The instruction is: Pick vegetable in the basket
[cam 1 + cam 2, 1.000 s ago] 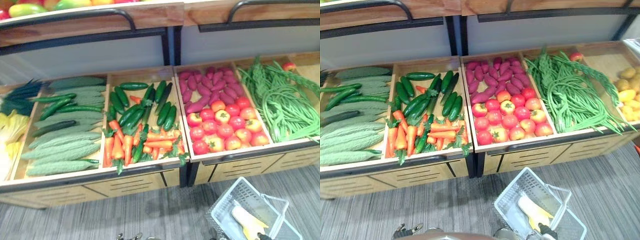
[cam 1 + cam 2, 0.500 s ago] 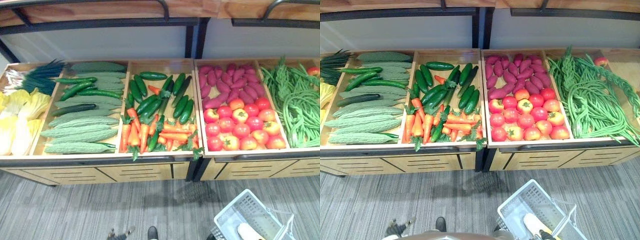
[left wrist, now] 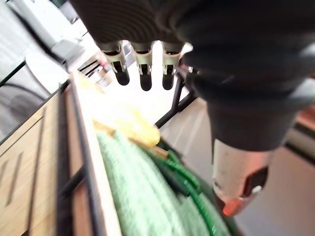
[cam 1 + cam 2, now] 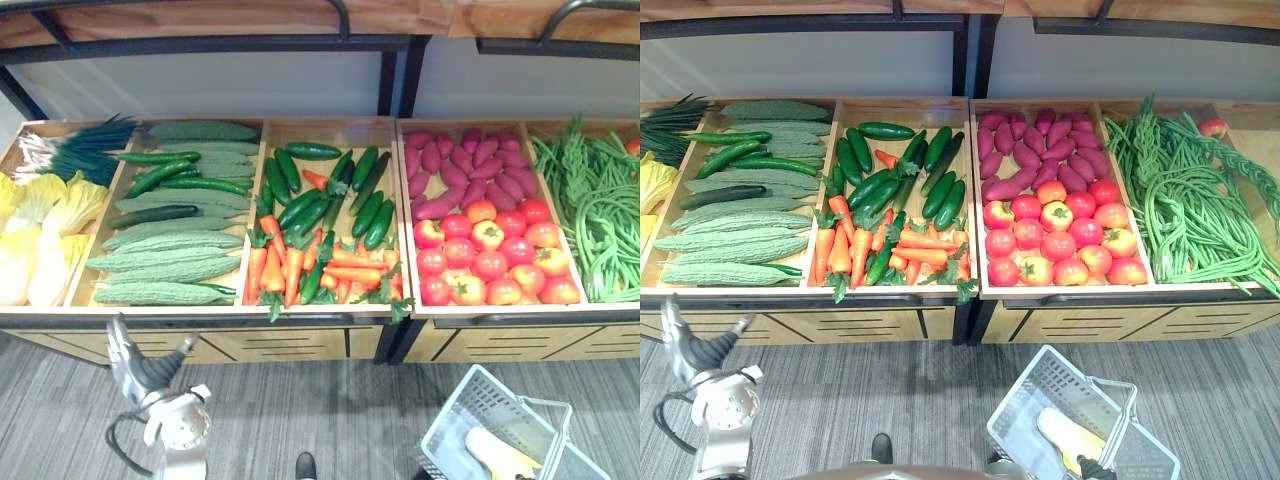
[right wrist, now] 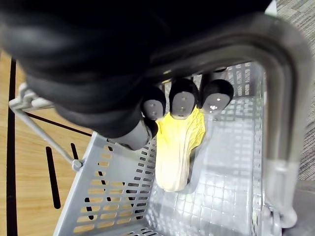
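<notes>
The left robot hand [image 4: 137, 365] has risen, open, toward the counter [image 4: 300, 320]; the right robot hand [image 5: 123, 73] grips the basket [image 5: 98, 196] handle, one napa cabbage [image 5: 174, 147] already inside.

Bright, even light; white glare just beyond the left hand [image 3: 144, 73], soft shadow under the stand [image 4: 280, 345] ahead of it.

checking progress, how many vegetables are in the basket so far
1: a yellow cabbage lying on the basket bottom, below the right hand gripping its handle. The hand hides part of the basket.
</notes>
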Controlling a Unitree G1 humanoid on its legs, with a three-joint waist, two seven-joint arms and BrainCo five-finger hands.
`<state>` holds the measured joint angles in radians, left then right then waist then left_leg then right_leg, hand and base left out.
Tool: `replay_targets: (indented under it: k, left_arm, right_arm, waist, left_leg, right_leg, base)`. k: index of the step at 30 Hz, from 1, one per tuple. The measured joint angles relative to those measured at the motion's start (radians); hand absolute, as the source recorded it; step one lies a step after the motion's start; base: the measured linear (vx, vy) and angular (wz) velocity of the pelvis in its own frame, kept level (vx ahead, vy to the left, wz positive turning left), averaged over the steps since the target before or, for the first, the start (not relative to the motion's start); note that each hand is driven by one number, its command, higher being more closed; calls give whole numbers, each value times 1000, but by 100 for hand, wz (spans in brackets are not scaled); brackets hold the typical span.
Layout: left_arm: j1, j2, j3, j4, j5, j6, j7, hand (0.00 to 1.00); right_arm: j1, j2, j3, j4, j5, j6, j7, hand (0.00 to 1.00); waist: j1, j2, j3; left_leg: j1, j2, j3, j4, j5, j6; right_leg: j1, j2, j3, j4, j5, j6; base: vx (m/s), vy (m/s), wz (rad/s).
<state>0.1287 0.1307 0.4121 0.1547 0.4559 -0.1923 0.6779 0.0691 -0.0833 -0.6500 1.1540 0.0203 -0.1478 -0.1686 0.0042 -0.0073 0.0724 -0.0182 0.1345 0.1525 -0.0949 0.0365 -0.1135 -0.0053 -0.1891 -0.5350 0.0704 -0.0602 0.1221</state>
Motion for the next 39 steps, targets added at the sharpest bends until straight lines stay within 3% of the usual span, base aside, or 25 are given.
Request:
replay_targets:
  k: [3, 6, 10, 13, 15, 19, 24, 35, 39]
  left_arm:
    - [-13, 7, -11, -95, 36, 4, 34, 0]
    - [-16, 112, -93, -105, 85, 5, 19, 0]
    - [-40, 353, -260, -44, 161, -28, -90, 0]
    - [-85, 552, -481, 46, 215, -94, -188, 0]
    - [-134, 616, -625, 87, 241, -138, -251, 0]
    - [-271, 628, -814, 173, 262, -199, -343, 0]
    - [-400, 614, -923, 265, 263, -201, -379, 0]
    - [-547, 508, -936, 415, 277, -92, -375, 0]
    - [-569, 493, -917, 452, 312, -54, -374, 0]
  right_arm:
    - [-1, -11, 28, 0, 0, 0, -1, 100]
    - [-8, -22, 56, 0, -1, 3, -1, 100]
    - [-7, -47, 117, -1, -7, 3, 1, 100]
    - [-8, -67, 150, -7, -21, 2, 6, 100]
    - [-11, -77, 160, -13, -21, -3, 9, 100]
    - [-4, -97, 162, -16, -25, -6, 10, 100]
    - [-5, -102, 204, -58, -85, -7, 4, 100]
    - [9, -103, 222, -87, -109, -8, 4, 100]
    - [12, -98, 175, -86, -109, -6, 4, 100]
  waist:
    - [-2, 0, 0]
    - [-3, 2, -1]
    - [-15, 8, -4]
    - [-22, 11, -6]
    - [-29, 19, -7]
    - [-39, 33, -6]
    - [-57, 47, -4]
    - [-59, 57, 0]
    - [-60, 58, 0]
  left_leg:
    - [1, -1, 4, 0, -1, 2]
    - [3, 1, 19, 0, -1, 2]
    - [3, -1, 35, 0, -3, 5]
    - [4, -1, 60, 0, -3, 5]
    - [5, -3, 82, 0, -3, 6]
    - [19, -3, 108, 0, -4, 6]
    - [27, -1, 154, -1, -4, 6]
    - [39, 6, 224, -5, -10, -2]
    - [41, 6, 230, -1, -10, -2]
  right_leg:
    - [-1, 2, 16, -6, 6, -5]
    - [-2, 10, 34, -27, 21, -8]
    - [-9, 11, 53, -41, 38, -9]
    - [-19, 15, 81, -57, 54, -8]
    - [-29, 15, 103, -63, 66, -10]
    - [-29, 17, 128, -71, 76, -11]
    - [-52, 21, 176, -72, 91, -14]
    - [-79, 34, 243, -86, 106, -14]
    - [-79, 35, 246, -87, 110, -16]
  base:
    - [3, 7, -5]
    - [-15, 7, -16]
    - [-25, 12, -13]
    - [-28, 13, -20]
    - [-27, 15, -33]
    - [-11, 4, -21]
    - [-28, -5, -29]
    - [-14, -20, -17]
    - [26, -19, -1]
